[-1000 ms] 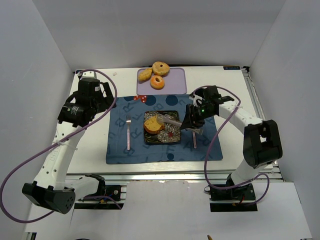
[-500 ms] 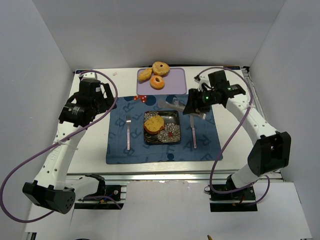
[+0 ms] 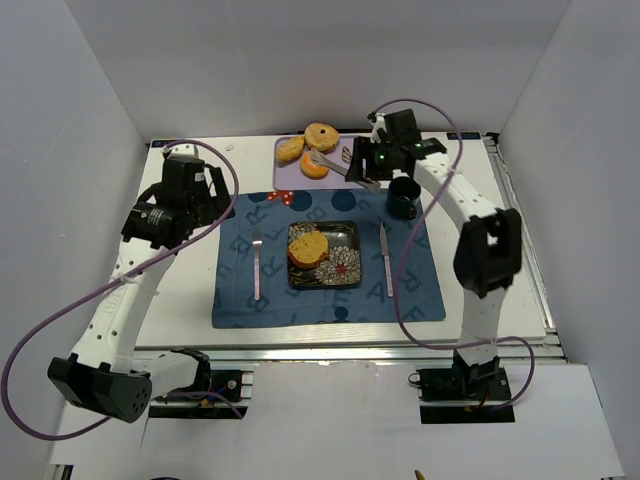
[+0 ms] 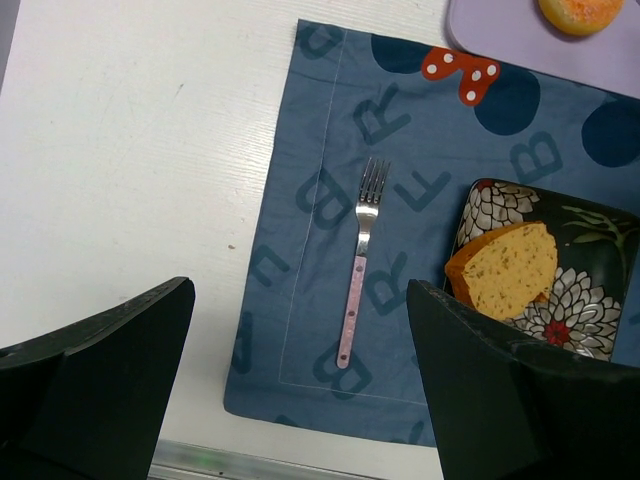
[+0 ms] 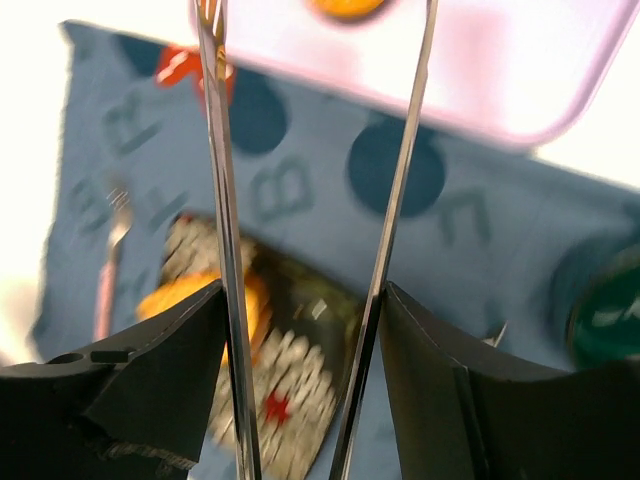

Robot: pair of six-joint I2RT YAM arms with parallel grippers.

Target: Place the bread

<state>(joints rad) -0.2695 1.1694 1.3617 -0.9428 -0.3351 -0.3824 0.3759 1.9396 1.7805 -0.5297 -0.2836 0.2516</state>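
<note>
Left gripper [image 4: 300,290]: black fingers spread wide, empty, near far-left corner of blue lettered placemat [image 3: 240,300]. Golden-yellow brown-crusted bread slice [image 3: 307,246] lies on left half of black floral square plate [image 3: 345,270], mid-mat. Right gripper [image 5: 305,290] clamps thin metal tongs [image 5: 222,200], tips apart, over far lilac tray [image 3: 340,180].

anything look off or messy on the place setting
Only slightly: the bread sits off-centre, crowded against the fork-side rim of the plate. Fork, knife and mug look tidy; nothing spilled.
</note>
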